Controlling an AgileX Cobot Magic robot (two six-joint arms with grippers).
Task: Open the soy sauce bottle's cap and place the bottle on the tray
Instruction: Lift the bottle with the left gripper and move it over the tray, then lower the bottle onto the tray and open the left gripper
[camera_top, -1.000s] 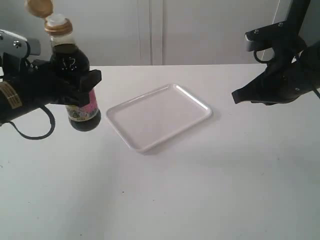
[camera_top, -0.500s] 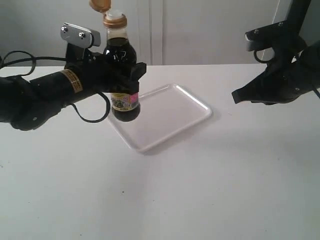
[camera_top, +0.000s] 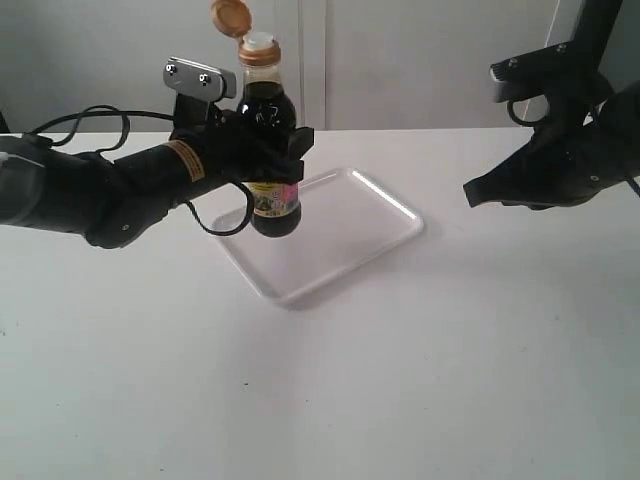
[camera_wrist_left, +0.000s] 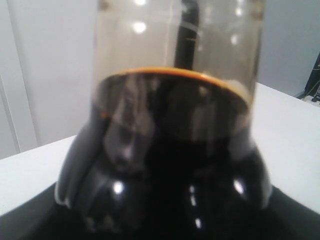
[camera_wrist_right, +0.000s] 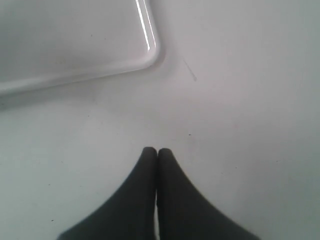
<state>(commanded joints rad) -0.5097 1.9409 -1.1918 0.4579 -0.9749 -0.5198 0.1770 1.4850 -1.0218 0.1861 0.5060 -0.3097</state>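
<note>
Your left gripper (camera_top: 262, 158) was clamped around the belly of the soy sauce bottle (camera_top: 268, 105), fingers pressed on either side just above the label. That grip was low enough to leave the neck free and firm enough to carry the bottle upright. In the left wrist view the glass (camera_wrist_left: 175, 165) filled nearly the whole picture, with the dark liquid sitting level at the base of the neck, which suggests you held it plumb so nothing would run out of the open top. The cap (camera_top: 230, 16) stood flipped back on its hinge, clear of the white spout (camera_top: 257, 42), so I'd judge the opening step done. The bottle's base hung over the left part of the tray (camera_top: 385, 208) and appeared not yet set down, though whether it touched the tray is hard to tell from this angle. What remained, by my reading, was a lowering further right over the tray and a release. Your right gripper (camera_top: 470, 192) was parked well apart on the far side, above the table (camera_top: 400, 380) — its fingertips (camera_wrist_right: 149, 159) pressed together on nothing, out of the way of the placement.
</note>
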